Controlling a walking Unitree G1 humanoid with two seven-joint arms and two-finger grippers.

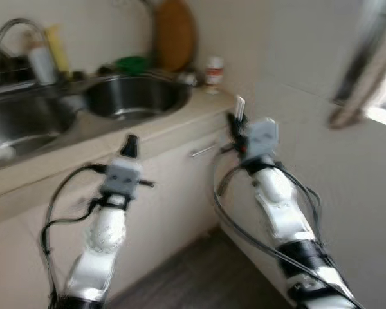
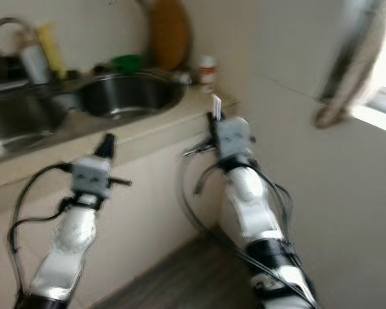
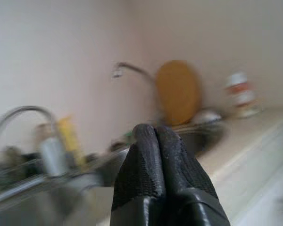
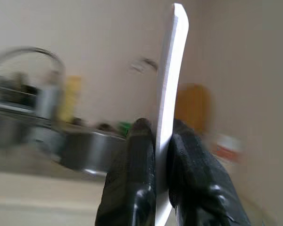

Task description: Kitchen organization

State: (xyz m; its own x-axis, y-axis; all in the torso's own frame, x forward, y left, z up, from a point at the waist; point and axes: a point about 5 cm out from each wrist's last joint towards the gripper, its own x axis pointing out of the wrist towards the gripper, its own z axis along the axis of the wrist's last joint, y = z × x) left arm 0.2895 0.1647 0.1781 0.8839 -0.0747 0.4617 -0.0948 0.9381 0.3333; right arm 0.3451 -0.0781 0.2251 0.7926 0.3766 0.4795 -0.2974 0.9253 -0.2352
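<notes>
Beige surface [image 1: 180, 119] spanning the left of the head views, above pale cabinet fronts with a bar handle [image 1: 204, 151]. Set into it, a stainless sink [image 1: 26, 122] with a curved faucet [image 1: 9, 29] at its back, and beside that a round steel basin [image 1: 136, 96]. Leaning upright against the wall behind the basin, a tan oval cutting board [image 1: 175, 33]; just beside its foot, something green [image 1: 132, 63], too blurred to identify. Behind the sink, a grey bottle [image 1: 42, 61] with a yellow bottle [image 1: 58, 46] next to it. Near the corner of the surface, a small white jar with a red band [image 1: 213, 72]. At upper right, a hanging cloth [image 1: 367, 64], blurred. Below, grey wood-look floor [image 1: 193, 277]. Raised before the cabinet front, the left tool [image 3: 155, 136], fingers pressed fully together and empty, pointing toward the sink. Raised near the corner of the surface, the right tool [image 4: 155, 129], fingers clamped on a thin flat white card [image 4: 170, 70], held upright with most of its length standing clear above the fingertips.
</notes>
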